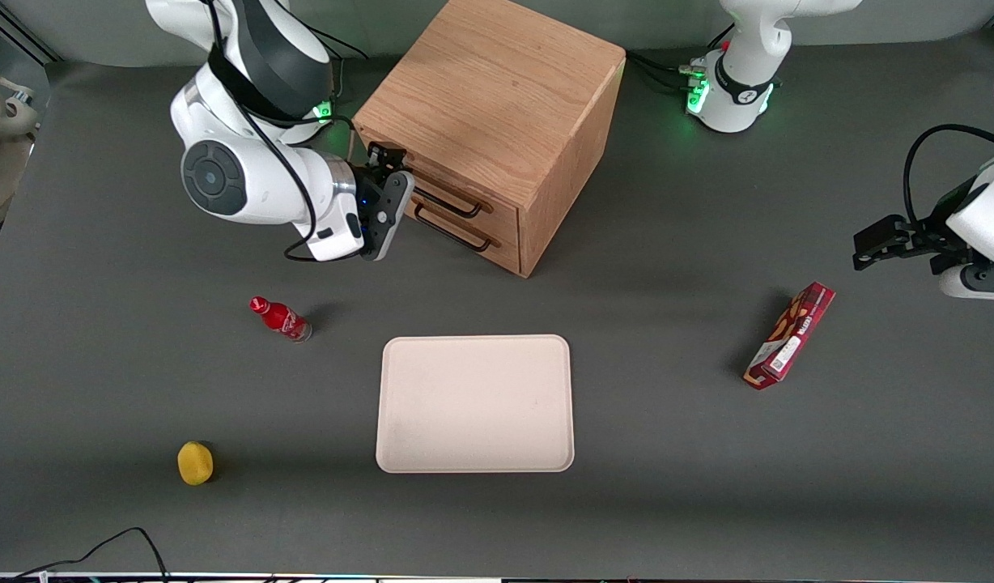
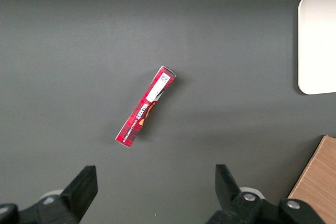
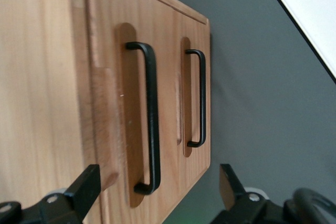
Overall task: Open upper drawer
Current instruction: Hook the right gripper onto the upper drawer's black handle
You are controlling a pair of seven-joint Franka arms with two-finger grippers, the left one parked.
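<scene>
The light oak cabinet [image 1: 497, 105] stands at the back of the table, and both drawers are closed. The upper drawer [image 1: 458, 193] has a black bar handle [image 1: 448, 204]; the lower drawer's handle [image 1: 456, 235] sits just below it. My right gripper [image 1: 393, 174] is open and empty, close in front of the drawer fronts at the end of the handles nearest the working arm, touching nothing. In the right wrist view the upper handle [image 3: 150, 119] runs between my open fingers [image 3: 86, 187], the gripper [image 3: 157, 195] is a short way off it, and the lower handle [image 3: 200, 98] is alongside.
A cream tray [image 1: 474, 403] lies nearer the front camera than the cabinet. A red bottle [image 1: 280, 318] stands upright below my gripper, and a yellow fruit [image 1: 195, 462] lies near the front edge. A red snack box [image 1: 790, 334] lies toward the parked arm's end.
</scene>
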